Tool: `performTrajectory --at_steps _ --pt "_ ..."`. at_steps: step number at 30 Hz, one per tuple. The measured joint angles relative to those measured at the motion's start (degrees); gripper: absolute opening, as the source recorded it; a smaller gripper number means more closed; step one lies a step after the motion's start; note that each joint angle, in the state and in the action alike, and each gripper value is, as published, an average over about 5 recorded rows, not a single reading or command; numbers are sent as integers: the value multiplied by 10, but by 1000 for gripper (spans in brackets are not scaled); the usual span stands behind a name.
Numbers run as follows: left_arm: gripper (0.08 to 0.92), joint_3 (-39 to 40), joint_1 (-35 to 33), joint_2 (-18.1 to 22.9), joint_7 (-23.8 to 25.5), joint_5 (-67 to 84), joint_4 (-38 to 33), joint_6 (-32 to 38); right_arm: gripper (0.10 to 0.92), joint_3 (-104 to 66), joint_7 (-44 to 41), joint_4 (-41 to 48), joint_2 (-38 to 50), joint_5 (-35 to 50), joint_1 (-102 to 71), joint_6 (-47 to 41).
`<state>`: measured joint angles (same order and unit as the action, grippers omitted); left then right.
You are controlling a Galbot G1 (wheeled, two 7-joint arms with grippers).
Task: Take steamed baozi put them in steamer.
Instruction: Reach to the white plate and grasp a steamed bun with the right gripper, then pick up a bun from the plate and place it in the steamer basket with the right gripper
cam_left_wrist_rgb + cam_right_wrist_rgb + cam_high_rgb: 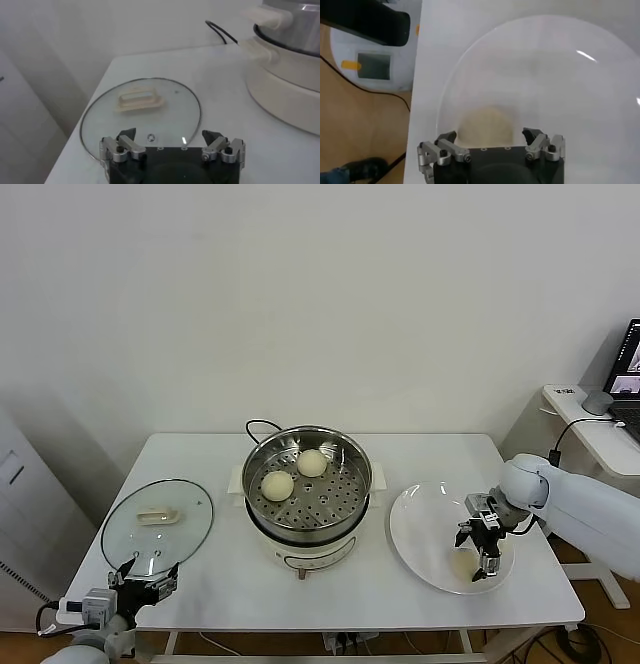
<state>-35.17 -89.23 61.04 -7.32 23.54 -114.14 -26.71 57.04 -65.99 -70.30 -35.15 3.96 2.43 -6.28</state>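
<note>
Overhead, a white table [230,574] holds a steamer [306,484] at its middle, with two baozi [277,485] resting apart on its perforated floor. To the robot's right sits a white plate [420,519], and one more bun [461,564] lies on its near side.

The right gripper [481,556] hangs directly over that bun, fingers pointing down on either side of it. From the wrist view the right gripper [490,140] has its fingers spread with the bun [487,125] between them. They stand apart, wider than the bun, and whether they touch it I cannot tell. Nothing is lifted.

The left gripper [148,584] waits at the near left edge of the table, beside the glass lid [157,527], with its fingers wide and empty. The left wrist view shows the left gripper [172,145] at the lid's rim [140,112].

Risks, as a judgement: the bun is soft, so a hard squeeze could dent or tear it. A grip set off-centre could push it across the smooth plate, or shift the plate itself. A loose hold could drop it on the way to the steamer.

Hard to make out: the fingertips hide the bun's right edge from above, and the bun looks pale and indistinct against the plate. Only three buns are visible.
</note>
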Motion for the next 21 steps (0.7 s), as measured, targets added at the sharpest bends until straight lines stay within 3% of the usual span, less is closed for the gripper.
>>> performTrajectory --at_steps 7,21 --pt "823 0 0 0 0 -1 -4 0 497 -9 -1 -1 2 -3 -6 -3" --pt "823 2 0 -3 0 -3 -4 -1 485 36 -24 -7 -2 34 110 11"
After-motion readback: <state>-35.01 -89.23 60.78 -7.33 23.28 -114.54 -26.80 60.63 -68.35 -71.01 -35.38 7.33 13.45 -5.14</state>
